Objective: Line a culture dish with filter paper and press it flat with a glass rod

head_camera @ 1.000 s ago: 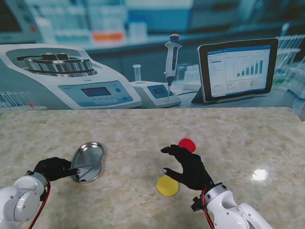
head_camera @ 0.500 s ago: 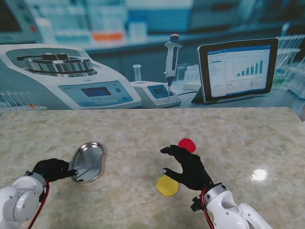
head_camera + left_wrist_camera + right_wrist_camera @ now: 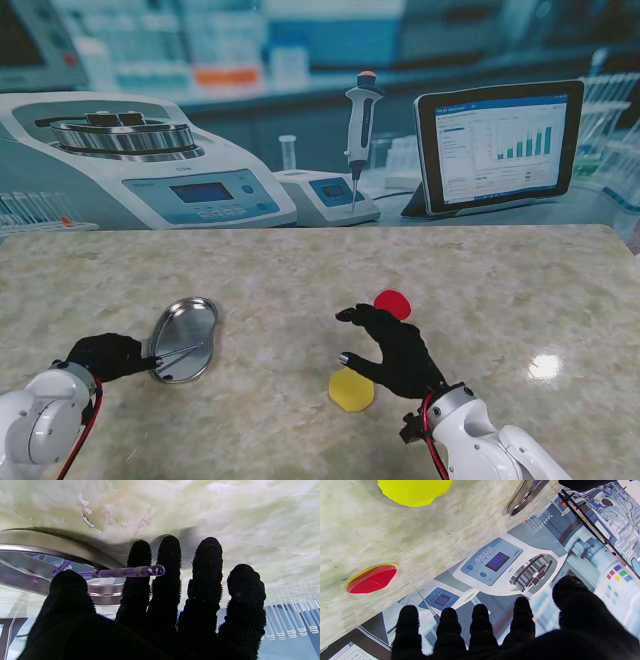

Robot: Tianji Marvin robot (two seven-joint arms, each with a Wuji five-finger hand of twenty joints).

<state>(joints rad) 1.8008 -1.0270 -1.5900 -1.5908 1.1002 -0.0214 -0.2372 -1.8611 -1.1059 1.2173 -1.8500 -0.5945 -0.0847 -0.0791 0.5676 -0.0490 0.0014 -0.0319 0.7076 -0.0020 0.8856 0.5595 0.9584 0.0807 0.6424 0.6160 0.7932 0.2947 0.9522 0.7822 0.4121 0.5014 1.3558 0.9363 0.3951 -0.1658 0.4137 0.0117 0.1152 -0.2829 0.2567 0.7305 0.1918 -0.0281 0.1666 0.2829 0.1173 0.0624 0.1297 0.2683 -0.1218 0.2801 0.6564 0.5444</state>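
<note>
A pale marbled counter (image 3: 300,270) stood before a laboratory backdrop. The culture dish (image 3: 185,338) lay left of the yellow filter paper (image 3: 352,389). The glass rod (image 3: 125,572) was being released by the left hand (image 3: 108,354), its tip over the dish. The right hand (image 3: 395,352) was held spread and empty above the yellow paper.

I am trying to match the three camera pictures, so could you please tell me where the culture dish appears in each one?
Stand view: the culture dish lies left of centre, by the left hand.
Left wrist view: its metal rim curves past the thumb, under the glass rod.
Right wrist view: only an edge shows.
Shared landmark: the marbled table.
</note>
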